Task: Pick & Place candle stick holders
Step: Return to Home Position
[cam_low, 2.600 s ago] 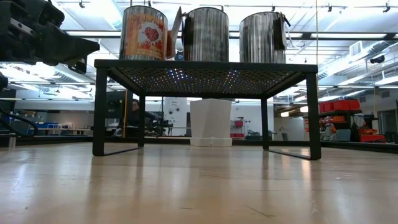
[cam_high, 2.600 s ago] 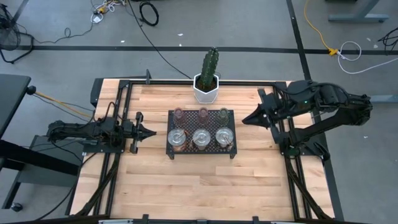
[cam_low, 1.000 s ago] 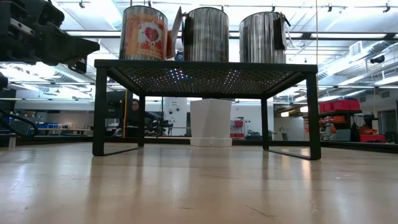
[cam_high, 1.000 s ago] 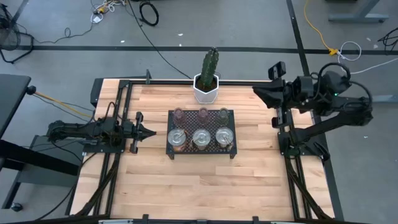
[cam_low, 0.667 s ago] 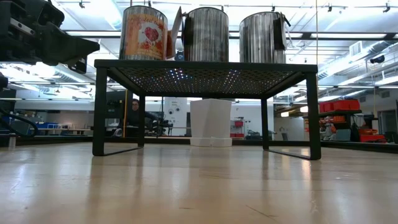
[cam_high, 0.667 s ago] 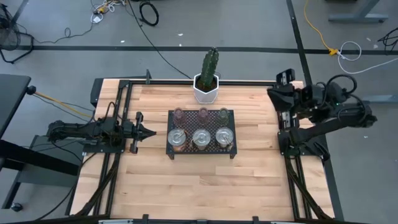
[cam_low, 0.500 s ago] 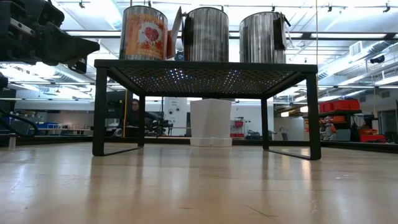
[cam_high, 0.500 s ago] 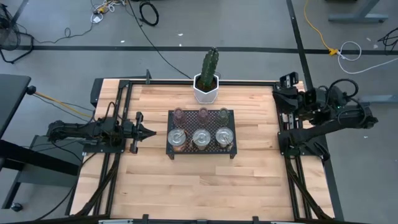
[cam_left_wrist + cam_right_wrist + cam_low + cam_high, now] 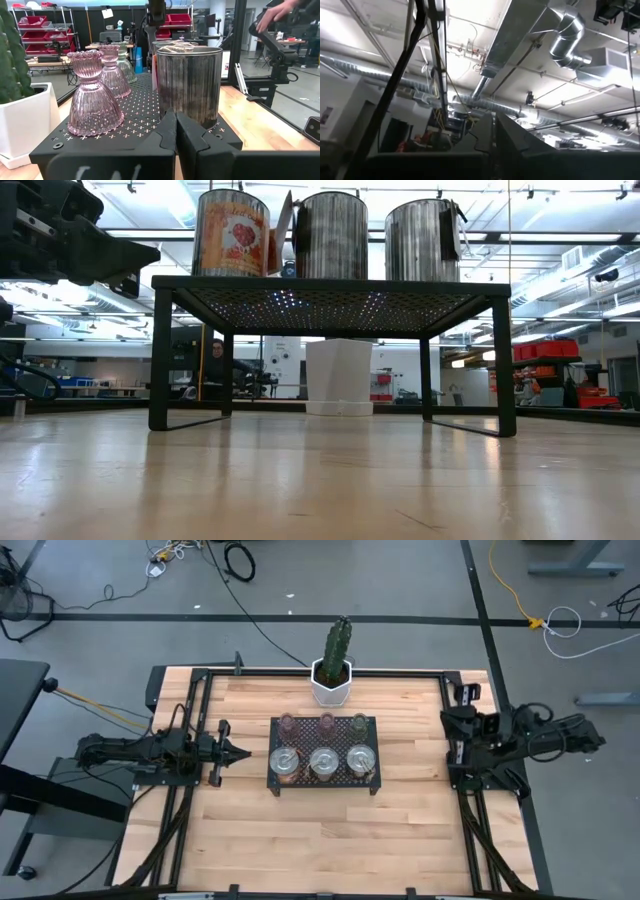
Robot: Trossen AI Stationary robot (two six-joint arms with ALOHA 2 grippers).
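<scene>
Six holders (image 9: 322,762) on black tray (image 9: 276,786); left gripper (image 9: 241,750) closed, empty, beside tray; right gripper (image 9: 494,124) closed, pointing at ceiling

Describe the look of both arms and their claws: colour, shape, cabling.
The left arm and right arm are matte black, made of slim jointed links, with thin dark cables looped alongside. The left claw and right claw each have two flat, dark fingers tapering to a narrow wedge. A faint pale scrawl marks the left claw's base.
</scene>
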